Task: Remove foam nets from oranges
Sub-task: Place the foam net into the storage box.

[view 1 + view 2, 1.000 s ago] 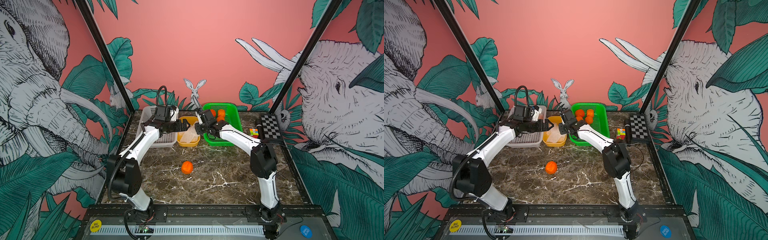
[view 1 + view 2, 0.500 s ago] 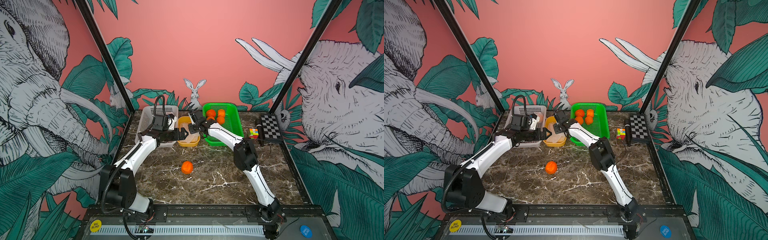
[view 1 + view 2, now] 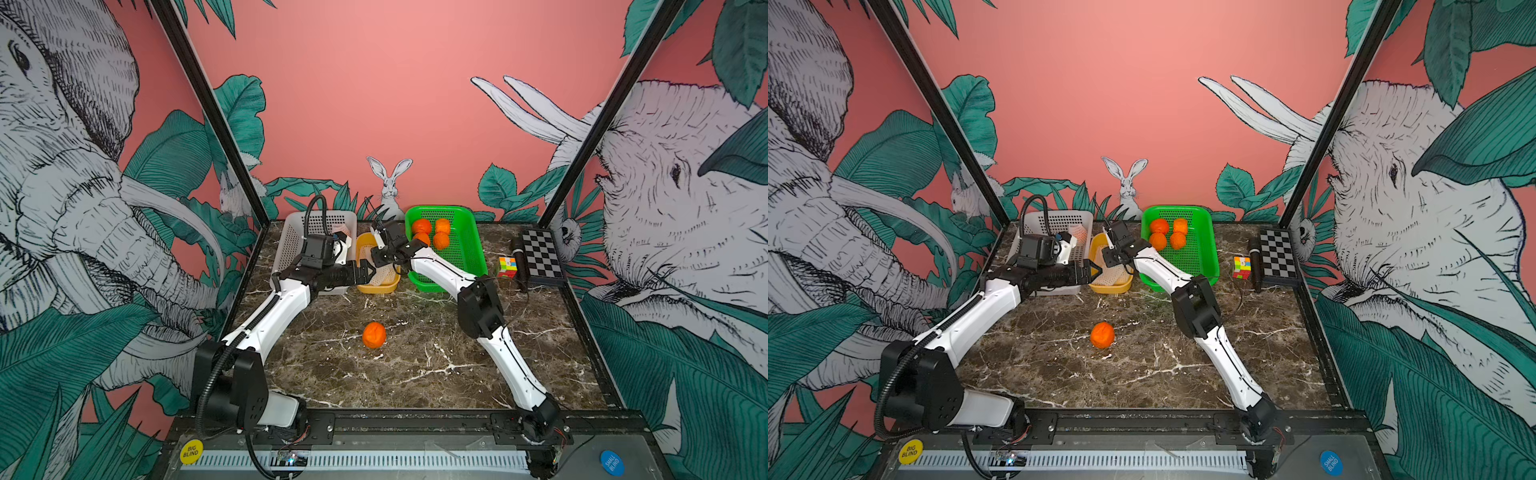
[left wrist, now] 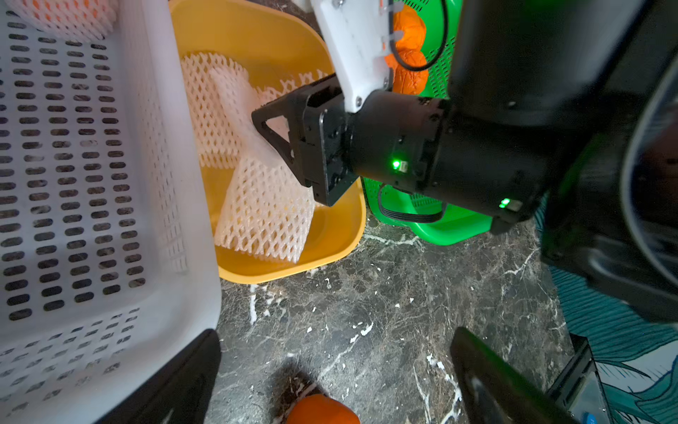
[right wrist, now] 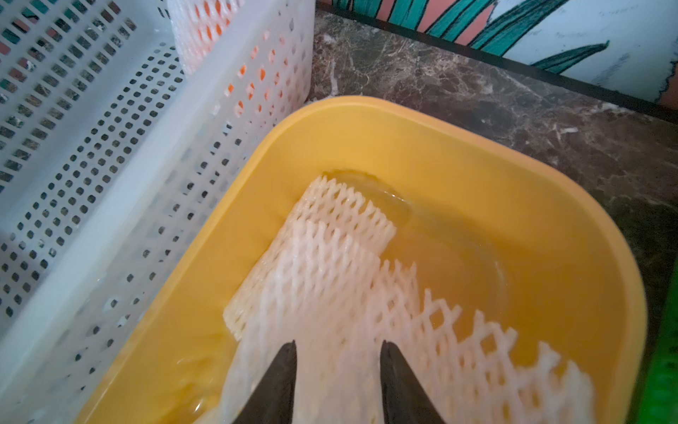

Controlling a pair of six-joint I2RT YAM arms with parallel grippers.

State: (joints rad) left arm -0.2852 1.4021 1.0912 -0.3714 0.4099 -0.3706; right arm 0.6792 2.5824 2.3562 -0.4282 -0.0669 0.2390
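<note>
right pincer (image 5: 337,347) above loose foam nets (image 5: 330,257) (yellow tub (image 5: 403,110))

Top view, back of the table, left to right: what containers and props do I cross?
White basket → yellow tub → green basket → puzzle cube → checkerboard.

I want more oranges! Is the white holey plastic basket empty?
Not empty. The white perforated plastic basket holds one netted orange in its far corner; orange shows through the white foam mesh.

Robot test booth, jungle-mural walls (image 3: 374,83), marble tabletop (image 3: 415,332)
</note>
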